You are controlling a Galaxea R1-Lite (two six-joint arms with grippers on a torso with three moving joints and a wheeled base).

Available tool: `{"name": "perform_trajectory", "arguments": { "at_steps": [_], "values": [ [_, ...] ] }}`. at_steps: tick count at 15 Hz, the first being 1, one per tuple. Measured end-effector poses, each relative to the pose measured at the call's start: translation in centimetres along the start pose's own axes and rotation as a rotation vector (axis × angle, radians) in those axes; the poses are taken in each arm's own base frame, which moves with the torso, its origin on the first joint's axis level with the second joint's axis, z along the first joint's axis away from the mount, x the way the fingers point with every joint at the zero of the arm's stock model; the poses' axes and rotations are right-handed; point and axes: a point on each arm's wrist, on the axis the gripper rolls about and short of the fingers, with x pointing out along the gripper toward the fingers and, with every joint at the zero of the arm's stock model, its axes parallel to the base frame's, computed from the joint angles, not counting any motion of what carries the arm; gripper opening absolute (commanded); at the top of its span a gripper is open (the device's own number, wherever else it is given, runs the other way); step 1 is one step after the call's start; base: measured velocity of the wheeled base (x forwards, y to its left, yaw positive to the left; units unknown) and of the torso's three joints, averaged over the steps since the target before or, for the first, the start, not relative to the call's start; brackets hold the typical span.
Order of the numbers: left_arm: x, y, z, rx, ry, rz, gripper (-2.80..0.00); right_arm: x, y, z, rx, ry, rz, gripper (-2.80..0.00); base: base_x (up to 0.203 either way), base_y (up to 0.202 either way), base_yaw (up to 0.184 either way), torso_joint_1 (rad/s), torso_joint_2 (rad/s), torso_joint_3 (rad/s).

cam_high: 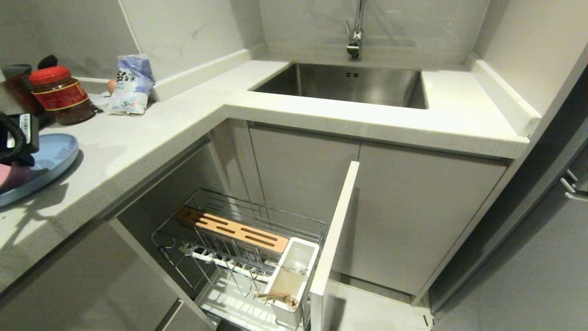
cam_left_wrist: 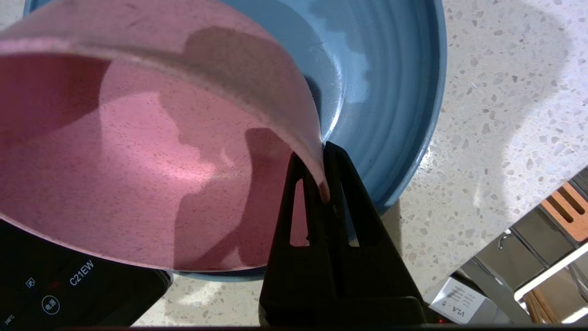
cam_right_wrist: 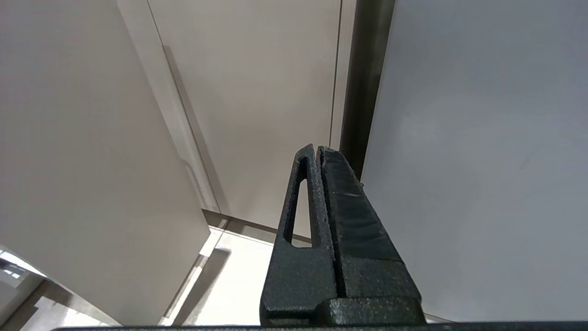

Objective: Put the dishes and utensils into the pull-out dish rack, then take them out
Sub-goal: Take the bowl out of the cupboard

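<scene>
- Left gripper (cam_left_wrist: 321, 170) is clamped on the rim of the pink bowl (cam_left_wrist: 138, 151), one finger inside the wall and one outside; the bowl is tilted and sits over the light-blue plate (cam_left_wrist: 395, 92) at the far left edge of the counter
- Right gripper (cam_right_wrist: 319, 154) has its fingers pressed together with nothing between them, pointing at plain cabinet doors (cam_right_wrist: 257, 92) away from the work
- Counter (cam_high: 151, 133) is a pale speckled L-shape carrying the plate (cam_high: 55, 156) at its left end, with a red-lidded jar (cam_high: 62, 94) and a white-and-blue bag (cam_high: 131, 85) near the wall behind it
- Steel sink (cam_high: 349, 85) is set into the counter further back, below a tap (cam_high: 354, 32)
- Pull-out dish rack (cam_high: 239, 248) stands drawn out under the counter, its grey front panel (cam_high: 333, 234) at the right end
- Slotted wooden bar (cam_high: 232, 230) lies along the top of the wire basket
- White utensil cup (cam_high: 294, 271) sits at the panel end of the rack, just beside the wooden bar
- Wooden chopsticks (cam_high: 278, 298) lean in that cup, their ends showing near its front edge
- Dark device (cam_left_wrist: 78, 285) with printed lettering lies below the bowl in the left wrist view
</scene>
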Motion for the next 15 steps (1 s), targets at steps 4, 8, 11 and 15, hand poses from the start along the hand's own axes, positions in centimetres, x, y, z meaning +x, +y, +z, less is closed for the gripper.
{"name": "perform_trajectory", "arguments": {
  "at_steps": [4, 8, 11, 15],
  "values": [
    [0.3, 0.2, 0.1, -0.007, 0.006, 0.012, 0.00, 0.0, 0.0, 0.0, 0.000, 0.000, 0.000, -2.80, 0.000, 0.000, 0.000, 0.000, 0.00, 0.000],
    [0.3, 0.4, 0.2, -0.019, -0.007, 0.047, 0.00, 0.0, 0.0, 0.0, 0.000, 0.000, 0.000, -2.80, 0.000, 0.000, 0.000, 0.000, 0.00, 0.000],
    [-0.3, 0.9, 0.6, -0.061, -0.070, 0.080, 0.00, 0.0, 0.0, 0.0, 0.000, 0.000, 0.000, -2.80, 0.000, 0.000, 0.000, 0.000, 0.00, 0.000],
    [-3.3, 1.6, 1.6, -0.220, -0.300, 0.042, 0.00, 0.0, 0.0, 0.0, 0.000, 0.000, 0.000, -2.80, 0.000, 0.000, 0.000, 0.000, 0.00, 0.000]
  ]
}}
